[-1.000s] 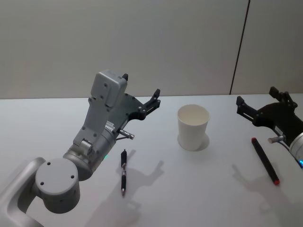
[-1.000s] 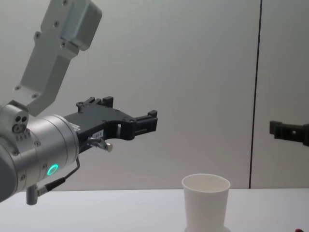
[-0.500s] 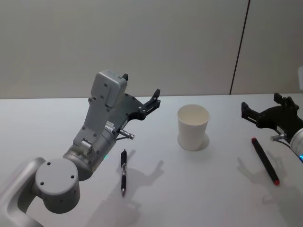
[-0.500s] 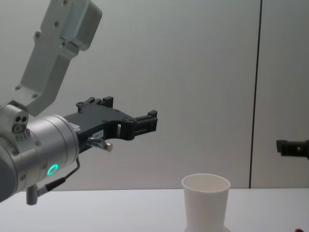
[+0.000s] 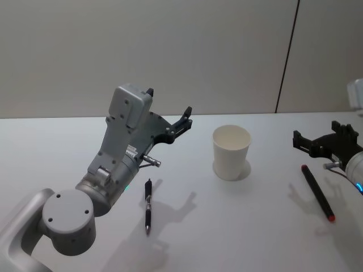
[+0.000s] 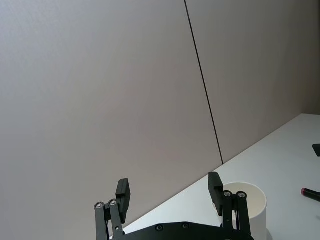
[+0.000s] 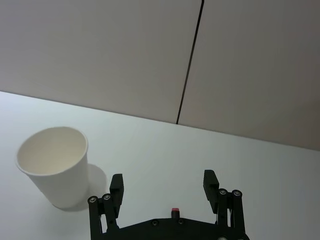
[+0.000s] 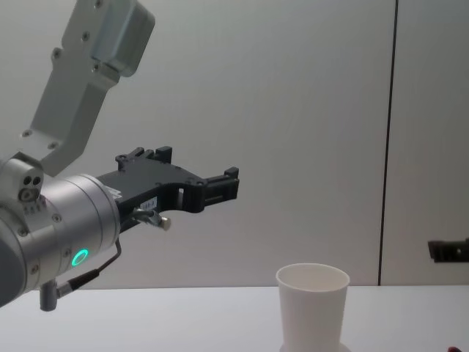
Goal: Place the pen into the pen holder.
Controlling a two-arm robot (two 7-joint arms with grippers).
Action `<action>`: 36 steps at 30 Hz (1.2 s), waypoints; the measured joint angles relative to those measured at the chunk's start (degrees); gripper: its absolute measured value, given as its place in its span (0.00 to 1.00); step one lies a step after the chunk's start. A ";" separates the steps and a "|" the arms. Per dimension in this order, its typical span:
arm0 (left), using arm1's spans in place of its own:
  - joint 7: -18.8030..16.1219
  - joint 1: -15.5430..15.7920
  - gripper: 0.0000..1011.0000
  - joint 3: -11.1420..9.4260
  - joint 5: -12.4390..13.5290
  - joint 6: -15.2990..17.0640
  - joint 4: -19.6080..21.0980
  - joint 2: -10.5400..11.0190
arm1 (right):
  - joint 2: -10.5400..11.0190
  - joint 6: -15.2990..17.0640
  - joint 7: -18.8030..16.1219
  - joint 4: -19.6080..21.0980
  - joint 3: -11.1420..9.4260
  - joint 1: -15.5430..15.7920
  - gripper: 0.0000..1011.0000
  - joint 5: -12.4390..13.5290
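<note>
White paper cup is standing upright. Right of it a slim, likely stiff, light red-ended pen is lying flat, inviting a mid-barrel pinch; the right gripper is hovering there, fingers spread. Left of the cup, the left gripper is idling, spread too.

The pen holder is plain white, with no pattern. One pen is black with small silver bits. The other pen is dark with red ends. The left gripper and right gripper are black. The left arm is grey (with a little green light). The table is white. The wall is pale grey with one thin dark line.
</note>
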State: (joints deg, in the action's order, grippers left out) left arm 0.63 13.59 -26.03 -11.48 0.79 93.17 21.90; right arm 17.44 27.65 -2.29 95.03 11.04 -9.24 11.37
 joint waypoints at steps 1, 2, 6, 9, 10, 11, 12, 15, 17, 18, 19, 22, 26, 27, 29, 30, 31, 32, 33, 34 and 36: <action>0.00 0.00 0.99 0.00 0.00 0.00 0.00 0.00 | -0.15 0.77 0.20 -0.45 -0.02 -0.31 0.99 -0.13; 0.00 0.00 0.99 0.00 0.00 0.00 0.00 0.00 | -0.22 1.08 0.28 -0.67 -0.03 -0.47 0.99 -0.16; 0.00 0.00 0.99 0.00 0.00 0.00 0.00 0.00 | -0.67 2.66 0.67 -1.98 -0.08 -1.35 0.99 -0.45; 0.00 0.00 0.99 0.00 0.00 0.00 0.00 0.00 | -0.98 3.83 0.90 -2.86 -0.08 -1.92 0.99 -0.71; 0.00 0.00 0.99 0.00 0.00 0.00 0.00 0.00 | -1.09 4.09 0.96 -3.13 -0.09 -2.11 0.99 -0.78; 0.00 0.00 0.99 0.00 0.00 0.00 0.00 0.00 | -1.16 4.37 1.01 -3.33 -0.09 -2.24 0.99 -0.85; 0.00 0.00 0.99 0.00 0.00 0.00 0.00 0.00 | -1.32 5.00 1.13 -3.75 -0.08 -2.52 0.99 -1.02; 0.00 0.00 0.99 0.00 0.00 0.00 0.00 0.00 | -1.72 6.09 1.34 -4.70 -0.01 -3.15 0.99 -1.31; 0.00 0.00 0.99 0.00 0.00 0.00 0.00 0.00 | -1.99 6.87 1.52 -5.29 0.06 -3.57 0.99 -1.57; 0.00 0.00 0.99 0.00 0.00 0.00 0.00 0.00 | -2.13 7.10 1.57 -5.58 0.11 -3.77 0.99 -1.66; 0.00 0.00 0.99 0.00 0.00 0.00 0.00 0.00 | -2.23 7.40 1.65 -5.79 0.14 -3.91 0.99 -1.78; 0.00 0.00 0.99 0.00 0.00 0.00 0.00 0.00 | -2.69 8.14 1.85 -6.82 0.26 -4.57 0.99 -2.18; 0.00 0.00 0.99 0.00 0.00 0.00 0.00 0.00 | -3.21 8.97 2.13 -8.08 0.44 -5.38 0.99 -2.70; 0.00 0.00 0.99 0.00 0.00 0.00 0.00 0.00 | -3.34 9.10 2.20 -8.32 0.48 -5.58 0.99 -2.80; 0.00 0.00 0.99 0.00 0.00 0.00 0.00 0.00 | -3.64 9.47 2.34 -9.20 0.60 -6.13 0.99 -3.17; 0.00 0.00 0.99 0.00 0.00 0.00 0.00 0.00 | -3.91 9.65 2.46 -9.88 0.66 -6.48 0.99 -3.40; 0.00 0.00 0.99 0.00 0.00 0.00 0.00 0.00 | -4.03 9.78 2.54 -10.20 0.69 -6.67 0.99 -3.57; 0.00 0.00 0.99 0.00 0.00 0.00 0.00 0.00 | -4.14 9.87 2.60 -10.51 0.71 -6.86 0.99 -3.71; 0.00 0.00 0.99 0.00 0.00 0.00 0.00 0.00 | -4.25 9.95 2.67 -10.84 0.76 -7.05 0.99 -3.83; 0.00 0.00 0.99 0.00 0.00 0.00 0.00 0.00 | -4.51 10.10 2.80 -11.63 0.82 -7.49 0.99 -4.13; 0.00 0.00 0.99 0.00 0.00 0.00 0.00 0.00 | -4.71 10.23 2.93 -12.28 0.87 -7.86 0.99 -4.37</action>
State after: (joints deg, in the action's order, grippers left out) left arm 0.62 13.59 -26.03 -11.48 0.79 93.17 21.90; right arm 12.73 37.88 0.64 82.75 11.92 -17.10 7.00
